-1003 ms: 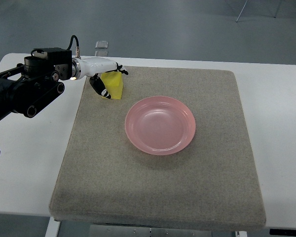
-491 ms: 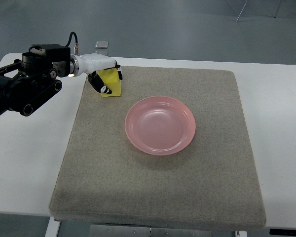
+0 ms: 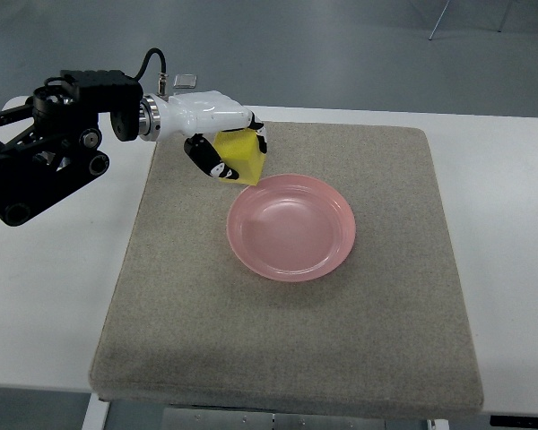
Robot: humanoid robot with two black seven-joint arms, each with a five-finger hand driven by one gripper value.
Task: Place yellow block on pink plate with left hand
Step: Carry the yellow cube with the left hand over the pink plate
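My left hand (image 3: 231,152) is white with black finger joints and comes in from the left on a black arm. Its fingers are curled around a yellow block (image 3: 240,155), which hangs lifted above the grey mat. The block sits just beyond the upper-left rim of the pink plate (image 3: 291,227). That plate lies flat near the mat's middle and holds nothing. The right arm does not show.
A grey felt mat (image 3: 287,340) covers most of the white table (image 3: 502,179). Two small clear items (image 3: 185,81) lie at the table's far edge behind the hand. The black arm housing (image 3: 54,143) fills the upper left.
The left hand closed on the yellow block, lifted it off the mat and carried it rightward toward the plate's rim.
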